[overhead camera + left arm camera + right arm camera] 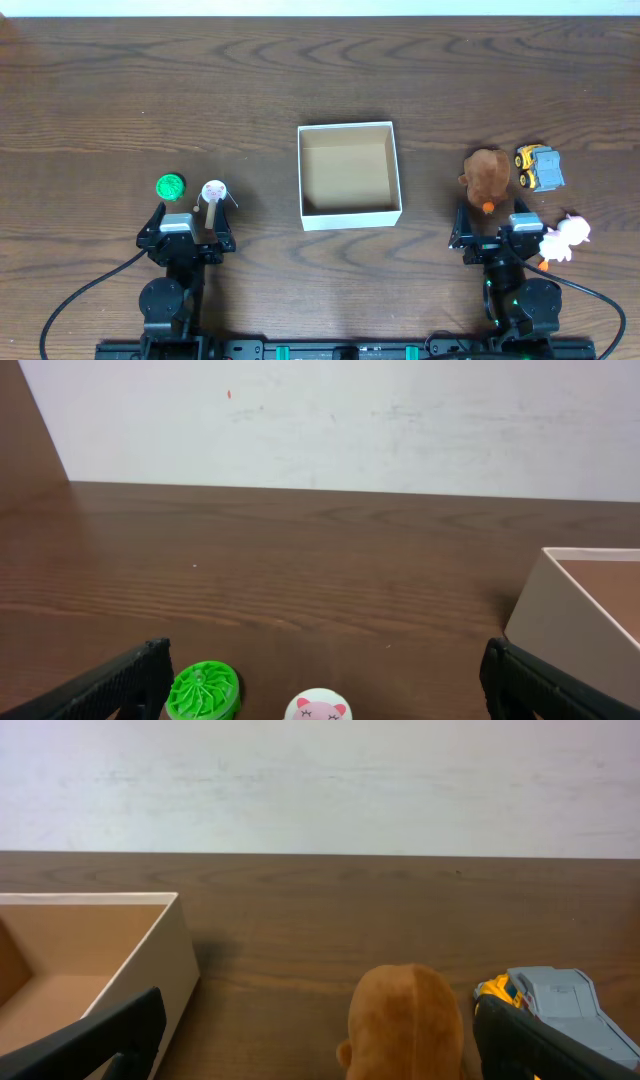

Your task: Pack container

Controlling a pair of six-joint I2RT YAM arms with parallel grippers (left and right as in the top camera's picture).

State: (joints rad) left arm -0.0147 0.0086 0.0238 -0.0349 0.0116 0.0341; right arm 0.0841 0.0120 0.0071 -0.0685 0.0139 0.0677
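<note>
Dark wood-grain table point(120, 80) against a plain white wall point(400, 420), even light

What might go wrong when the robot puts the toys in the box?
The green disc and the white pink-faced toy lie close together before the left jaws, so one grab might knock the other away. The brown plush sits beside the yellow truck; the right jaws might nudge it. A toy dropped on the container's wall could bounce out.

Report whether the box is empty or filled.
Empty. Overhead, the box shows only its bare tan floor, with nothing inside.
</note>
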